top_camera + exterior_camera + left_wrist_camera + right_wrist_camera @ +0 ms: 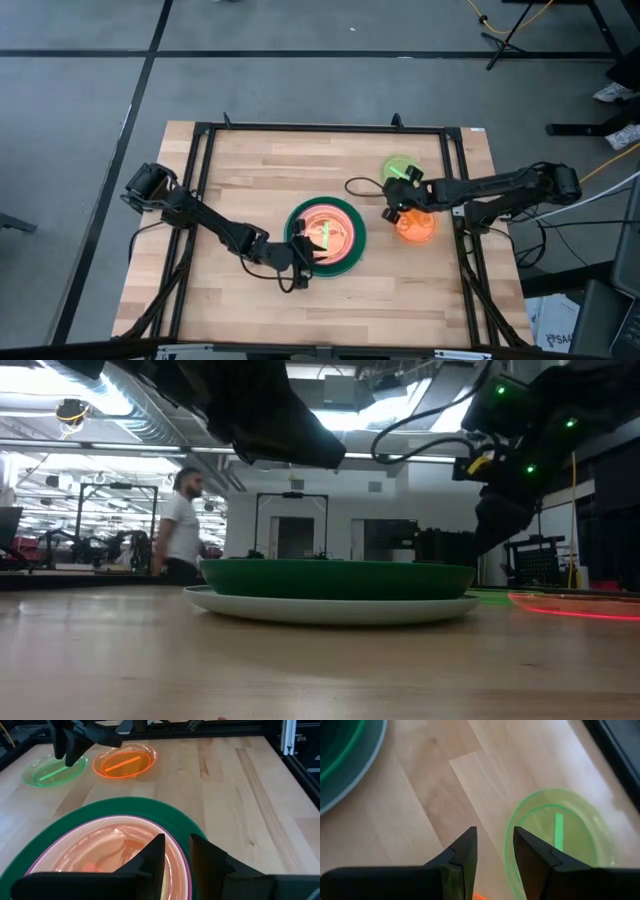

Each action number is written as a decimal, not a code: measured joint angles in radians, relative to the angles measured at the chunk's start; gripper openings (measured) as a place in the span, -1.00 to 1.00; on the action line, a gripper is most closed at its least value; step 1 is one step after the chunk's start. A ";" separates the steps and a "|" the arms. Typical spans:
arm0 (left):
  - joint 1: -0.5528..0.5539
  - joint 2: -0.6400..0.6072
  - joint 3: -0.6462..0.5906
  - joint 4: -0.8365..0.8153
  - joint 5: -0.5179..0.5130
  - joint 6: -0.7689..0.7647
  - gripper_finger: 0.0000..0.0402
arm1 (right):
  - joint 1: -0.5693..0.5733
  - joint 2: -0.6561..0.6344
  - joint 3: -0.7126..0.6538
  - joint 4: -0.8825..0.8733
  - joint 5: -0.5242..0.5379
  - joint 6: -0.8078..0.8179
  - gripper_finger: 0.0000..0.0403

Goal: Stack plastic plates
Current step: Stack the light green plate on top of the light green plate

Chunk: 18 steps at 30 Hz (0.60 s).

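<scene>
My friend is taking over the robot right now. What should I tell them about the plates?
Left gripper: open, over the near edge of the stack at mid-table, holding nothing.
Right gripper: open, fingers in the air, approaching the lime green plate, not yet closed.
Done: the dark green plate sits on a light plate, with pink and reddish plates nested inside.
Left: the lime green plate and the orange plate lie side by side on the right, still to be stacked.

Bright overhead lighting; low view backlit, arms silhouetted; wrist views soft.
</scene>
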 joint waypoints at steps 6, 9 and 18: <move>0.000 0.000 0.000 -0.002 0.000 0.000 -0.59 | -0.062 0.000 -0.012 0.055 -0.044 -0.010 -0.42; 0.000 0.000 0.000 -0.002 0.000 0.000 -0.59 | -0.093 0.000 -0.012 0.054 -0.044 -0.010 -0.42; 0.000 0.000 0.000 -0.002 0.000 0.000 -0.59 | -0.148 0.001 -0.012 0.079 -0.070 -0.035 -0.42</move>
